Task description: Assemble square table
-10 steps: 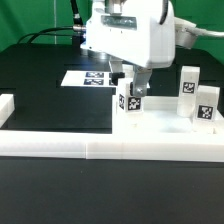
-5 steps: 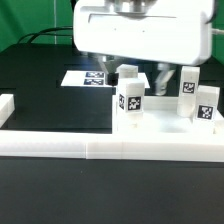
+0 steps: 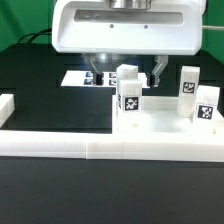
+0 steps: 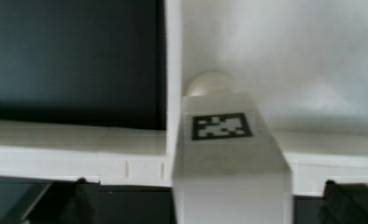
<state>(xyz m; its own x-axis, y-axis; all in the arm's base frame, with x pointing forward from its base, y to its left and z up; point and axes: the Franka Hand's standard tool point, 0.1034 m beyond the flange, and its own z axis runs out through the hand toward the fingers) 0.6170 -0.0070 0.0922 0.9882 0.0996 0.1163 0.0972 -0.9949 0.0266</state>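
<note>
Leg (image 3: pixel 129 98) upright on slab (image 3: pixel 165 137) (tag visible)

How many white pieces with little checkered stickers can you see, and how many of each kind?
Legs standing up: 4 (one in front, one behind, two at the exterior view's right)
Tabletop slab: 1
Marker board: 1
Total: 6
The gripper hides part of the scene.

Smooth matt white plastic legs (image 3: pixel 129 96) and slab (image 3: pixel 165 125).
</note>
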